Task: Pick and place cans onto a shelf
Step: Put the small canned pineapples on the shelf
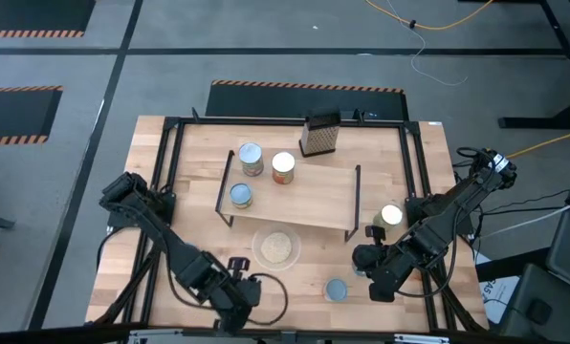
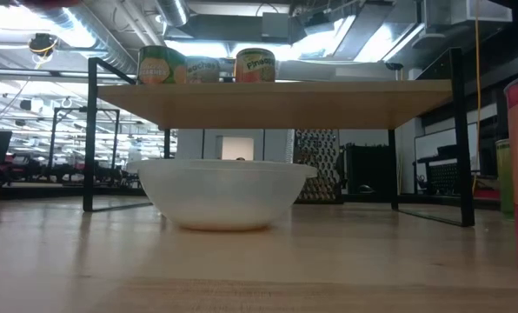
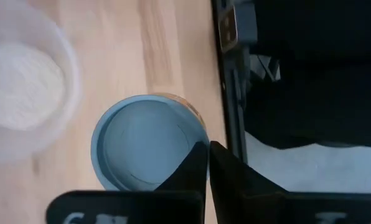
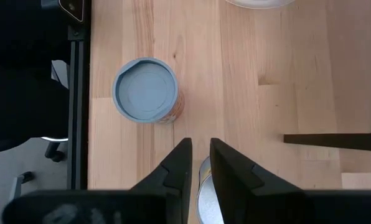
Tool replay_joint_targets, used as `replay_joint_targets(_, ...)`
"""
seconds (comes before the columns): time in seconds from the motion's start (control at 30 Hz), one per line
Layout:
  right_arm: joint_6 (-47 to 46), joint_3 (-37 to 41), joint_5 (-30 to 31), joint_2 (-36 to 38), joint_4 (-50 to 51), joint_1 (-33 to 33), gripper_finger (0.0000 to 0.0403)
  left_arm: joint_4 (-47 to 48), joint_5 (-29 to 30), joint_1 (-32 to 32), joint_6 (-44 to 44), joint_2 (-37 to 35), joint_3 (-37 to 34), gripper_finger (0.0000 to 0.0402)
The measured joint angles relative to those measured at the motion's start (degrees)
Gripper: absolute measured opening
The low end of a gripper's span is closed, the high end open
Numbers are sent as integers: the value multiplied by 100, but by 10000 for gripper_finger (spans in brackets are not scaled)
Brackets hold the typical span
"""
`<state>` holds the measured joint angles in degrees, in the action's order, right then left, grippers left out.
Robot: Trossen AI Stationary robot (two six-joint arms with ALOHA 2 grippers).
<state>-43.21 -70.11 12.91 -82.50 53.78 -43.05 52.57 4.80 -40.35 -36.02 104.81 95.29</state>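
We saw three cans on the shelf (image 1: 295,196): a silver-topped can (image 1: 251,158) and a tan-topped can (image 1: 283,166) side by side near its rear left, and a blue-topped can (image 1: 241,195) toward its front left corner. Off the shelf's right end stood a shiny-topped can (image 1: 391,216), and in front of the shelf on the worktop (image 1: 428,172) sat a short blue-grey can (image 1: 336,290), to the right of a round dish (image 1: 276,247). A box grater (image 1: 319,134) stood behind the shelf. Our right gripper (image 4: 199,163), fingers pressed nearly together around nothing, hung in front of the shelf's right end. Our left gripper (image 3: 207,167), fingers pressed together, hovered in front of the dish.
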Motion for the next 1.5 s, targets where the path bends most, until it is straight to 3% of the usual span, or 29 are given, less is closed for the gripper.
replay_joint_targets(0.3, -1, 0, -1, 0, 0, 0, 62, 610, 2, 842, 1152, -6, 608, 0)
replay_joint_targets(0.9, 10, 0, 0, 0, 0, 0, 62, 1011, -15, 2786, 3012, -7, 620, 0)
replay_joint_targets(1.5, 21, 0, 0, 0, 0, 0, 62, 1319, -107, 3495, 3207, -7, 620, 0)
